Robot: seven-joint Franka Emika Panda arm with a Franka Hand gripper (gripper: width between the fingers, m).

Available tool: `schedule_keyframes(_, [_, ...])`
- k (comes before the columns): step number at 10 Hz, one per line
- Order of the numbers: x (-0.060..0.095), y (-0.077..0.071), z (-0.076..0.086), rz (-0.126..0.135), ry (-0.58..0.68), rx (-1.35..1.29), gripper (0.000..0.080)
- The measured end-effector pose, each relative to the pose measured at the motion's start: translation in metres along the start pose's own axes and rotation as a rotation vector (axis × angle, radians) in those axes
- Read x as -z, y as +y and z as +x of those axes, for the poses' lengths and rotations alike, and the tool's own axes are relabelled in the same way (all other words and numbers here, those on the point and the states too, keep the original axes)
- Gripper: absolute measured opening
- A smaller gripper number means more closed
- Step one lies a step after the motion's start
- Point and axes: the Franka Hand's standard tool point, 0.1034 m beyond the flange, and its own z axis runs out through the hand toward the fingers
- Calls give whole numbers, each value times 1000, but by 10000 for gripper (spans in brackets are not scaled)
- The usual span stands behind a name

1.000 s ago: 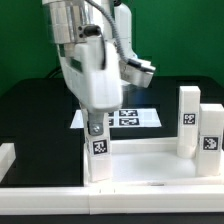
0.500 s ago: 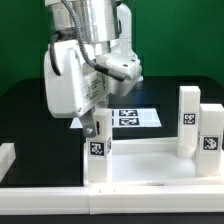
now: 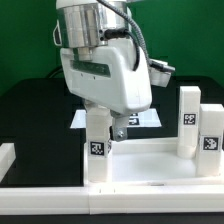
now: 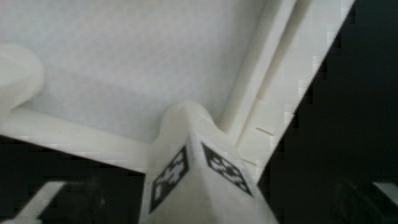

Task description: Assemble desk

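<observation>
The desk's white rimmed tabletop panel (image 3: 150, 162) lies flat near the front of the table. A white post leg (image 3: 97, 148) with a square tag stands upright at its corner on the exterior view's left. Two more tagged legs (image 3: 188, 118) (image 3: 211, 140) stand at the panel's other end. My gripper (image 3: 105, 131) hangs straight over the left leg, covering its top. One finger (image 3: 120, 131) stands a little off the leg's side. In the wrist view the leg (image 4: 199, 160) rises between my jaws with dark gaps on both sides, above the panel (image 4: 125, 70). The gripper (image 4: 205, 208) is open.
The marker board (image 3: 140, 118) lies flat on the black table behind the panel, partly hidden by my hand. A long white border rail (image 3: 110, 197) runs along the front edge, with another piece (image 3: 6, 155) at the exterior view's left.
My hand has turned about the leg, so its broad face now shows in the exterior view. The jaws have spread and let go of the left leg, which stays upright in place.
</observation>
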Motion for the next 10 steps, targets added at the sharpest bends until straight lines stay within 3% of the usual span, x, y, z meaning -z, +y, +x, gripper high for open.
schedule_keyframes(2, [0,0,1,-4,4,184,648])
schedule_keyframes(3, [5,-4,2,-25,37,500,649])
schedule_keyframes(4, [6,-4,5,-20,53,676,649])
schedule_keyframes(5, [5,-3,5,-20,52,602,649])
schedule_keyframes(6, [4,-3,5,-20,52,592,511])
schedule_keyframes(7, [4,-3,6,-21,52,586,511])
schedule_keyframes(8, [4,-1,7,-22,53,544,328])
schedule_keyframes(10, [3,4,8,-27,49,208,288])
